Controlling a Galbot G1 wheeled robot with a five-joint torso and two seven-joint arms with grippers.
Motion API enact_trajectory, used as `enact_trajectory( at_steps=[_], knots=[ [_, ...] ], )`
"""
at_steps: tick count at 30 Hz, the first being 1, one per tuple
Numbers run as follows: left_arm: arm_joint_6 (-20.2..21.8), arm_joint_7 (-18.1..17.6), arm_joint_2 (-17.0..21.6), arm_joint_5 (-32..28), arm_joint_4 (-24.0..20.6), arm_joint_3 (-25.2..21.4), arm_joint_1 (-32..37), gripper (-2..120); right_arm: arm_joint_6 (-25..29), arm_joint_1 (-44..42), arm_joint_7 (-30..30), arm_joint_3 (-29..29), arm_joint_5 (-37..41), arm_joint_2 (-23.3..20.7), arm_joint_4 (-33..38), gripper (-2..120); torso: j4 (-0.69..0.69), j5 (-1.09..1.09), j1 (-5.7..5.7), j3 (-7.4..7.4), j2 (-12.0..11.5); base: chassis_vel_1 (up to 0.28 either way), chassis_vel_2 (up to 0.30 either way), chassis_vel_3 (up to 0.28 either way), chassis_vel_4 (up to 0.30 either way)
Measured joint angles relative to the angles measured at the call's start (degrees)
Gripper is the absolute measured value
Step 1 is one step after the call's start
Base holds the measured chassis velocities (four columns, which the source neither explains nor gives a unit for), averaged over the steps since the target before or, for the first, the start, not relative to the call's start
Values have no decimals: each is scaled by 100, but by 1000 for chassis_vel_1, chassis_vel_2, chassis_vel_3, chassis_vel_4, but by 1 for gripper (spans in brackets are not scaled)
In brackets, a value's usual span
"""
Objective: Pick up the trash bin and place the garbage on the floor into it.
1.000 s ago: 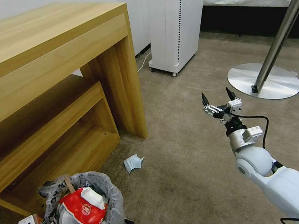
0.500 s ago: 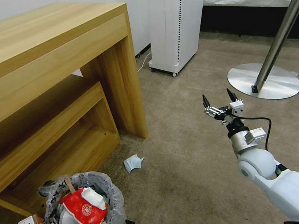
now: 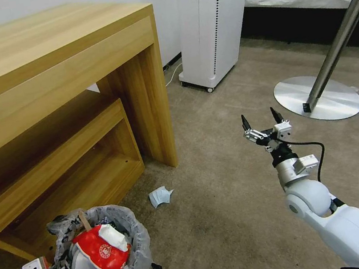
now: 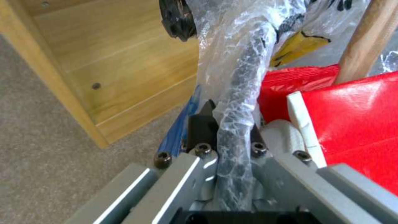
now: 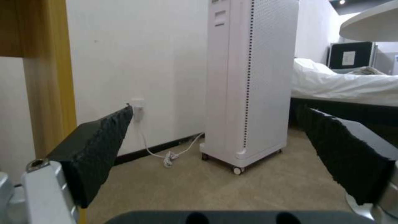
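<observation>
Low in the frame's left corner, the left gripper point(image 4: 226, 137) stays clamped on the bin's point(image 3: 101, 258) bagged rim. Mid-right, the right gripper point(image 3: 259, 122), spread wide and empty, has barely shifted; the mask point(image 3: 160, 196) remains on the carpet point(image 3: 225, 199), unclaimed.

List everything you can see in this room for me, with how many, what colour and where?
trash bin: one, black with white bag, on the carpet by the desk, full of red and white litter
mask: one, pale blue, on the floor right of the bin
desk: one, wooden, left
white tower unit: one, behind
round table: one, white top, right
left gripper: shut on the bin's rim
right gripper: open, above the carpet
</observation>
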Motion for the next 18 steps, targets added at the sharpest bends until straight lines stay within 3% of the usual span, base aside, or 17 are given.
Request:
enact_trajectory(
  at_steps=[18],
  knots=[
    [25,270,108,275,-215,137,231,1,64,68,-76,-39,26,1,-91,100,0,0,1,0,0,-55,63,58,-60]
  ],
)
